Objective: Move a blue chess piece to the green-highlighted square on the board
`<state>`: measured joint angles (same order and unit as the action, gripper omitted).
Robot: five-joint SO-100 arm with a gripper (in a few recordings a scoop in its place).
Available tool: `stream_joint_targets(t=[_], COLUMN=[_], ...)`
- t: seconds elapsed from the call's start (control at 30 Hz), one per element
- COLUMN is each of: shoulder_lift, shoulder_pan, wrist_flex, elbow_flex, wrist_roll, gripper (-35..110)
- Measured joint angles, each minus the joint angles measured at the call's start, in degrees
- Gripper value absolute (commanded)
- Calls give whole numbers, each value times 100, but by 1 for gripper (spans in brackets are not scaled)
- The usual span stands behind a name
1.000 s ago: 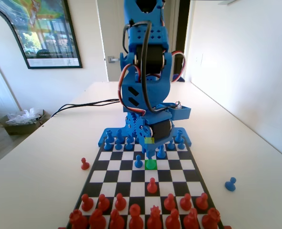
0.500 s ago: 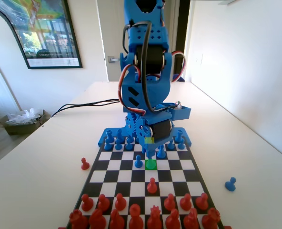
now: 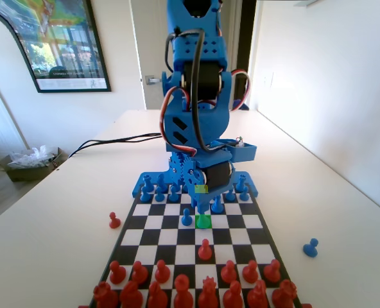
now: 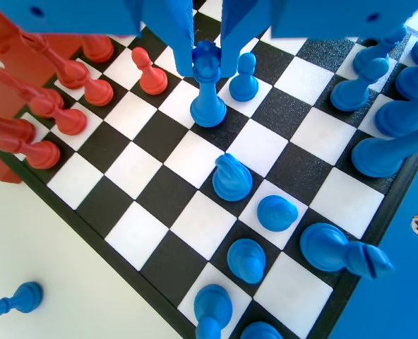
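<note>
Fingers [image 4: 185, 42] flanking the blue chess piece's [image 4: 207, 88] knobbed top — closing narrowly, contact unclear — standing upright on the board [image 4: 159, 191].

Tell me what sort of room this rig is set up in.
Probably a room in a home or small office, not a lab: a framed poster hangs on the white wall, a door with a handle stands behind the arm, and the chess board lies on a plain white table.
</note>
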<state>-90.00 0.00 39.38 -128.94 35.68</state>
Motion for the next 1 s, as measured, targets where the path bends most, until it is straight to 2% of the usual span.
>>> stream_joint_targets(t=[1.0], shoulder_lift=[0], shoulder_pan=[0], wrist_flex=[-70], elbow_flex=[-70], wrist_roll=[211], gripper=[9])
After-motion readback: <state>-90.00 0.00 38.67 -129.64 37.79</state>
